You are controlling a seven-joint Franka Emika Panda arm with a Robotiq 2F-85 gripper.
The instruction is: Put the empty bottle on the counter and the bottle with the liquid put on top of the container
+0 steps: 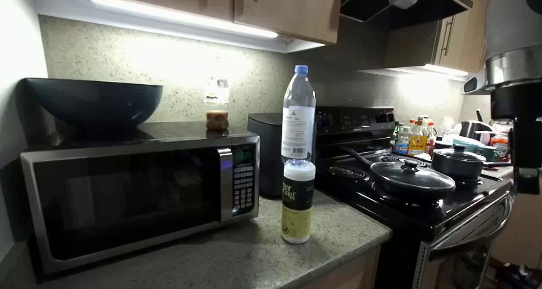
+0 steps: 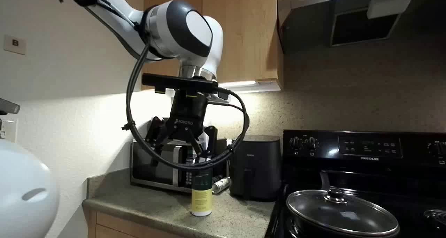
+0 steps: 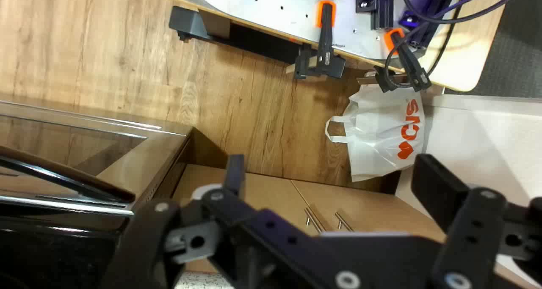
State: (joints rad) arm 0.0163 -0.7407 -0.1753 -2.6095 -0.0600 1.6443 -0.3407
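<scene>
The gripper (image 2: 179,160) hangs spread, holding nothing. On its far side, the empty bottle (image 1: 299,122) stands upright atop the container (image 1: 297,221).

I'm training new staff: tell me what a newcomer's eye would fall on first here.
First comes the blue-capped empty bottle, standing upright on the container. Next is the open tool at the bottom of the wrist view. Last, the bottle with brown liquid stands on the microwave, near a large dark bowl.

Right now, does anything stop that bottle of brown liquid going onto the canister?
Yes: a blue-capped plastic water bottle stands upright on the white-lidded canister, in the spot the bottle of brown liquid needs.
</scene>
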